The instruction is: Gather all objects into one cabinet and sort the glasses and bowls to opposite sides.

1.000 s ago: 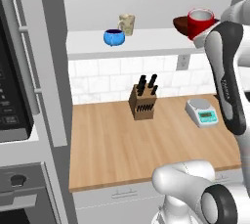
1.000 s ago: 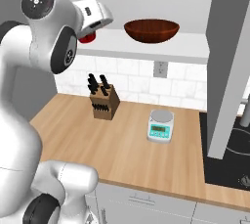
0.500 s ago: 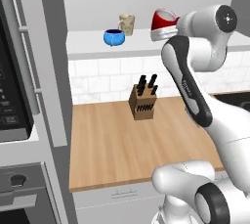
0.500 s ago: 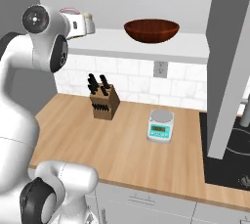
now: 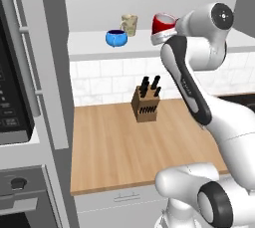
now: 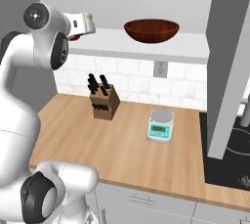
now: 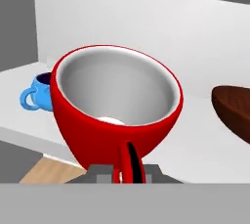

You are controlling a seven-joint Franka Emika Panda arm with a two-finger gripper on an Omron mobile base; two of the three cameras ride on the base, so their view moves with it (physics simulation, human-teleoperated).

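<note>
Mug (image 5: 163, 25) in my gripper (image 7: 125, 171) is travelling left along the shelf (image 5: 94, 48), tilted, now at upper centre of the left base view instead of the upper right as a second ago. My fingers are pinching its handle. Ahead at upper left are sitting the blue cup (image 5: 116, 38) and tan cup (image 5: 129, 24), side by side. The brown bowl (image 6: 151, 30) is resting to the right on the same shelf. Below, a knife block (image 5: 146, 103) is standing on the counter (image 5: 114, 147), with a scale (image 6: 160, 125) nearby.
</note>
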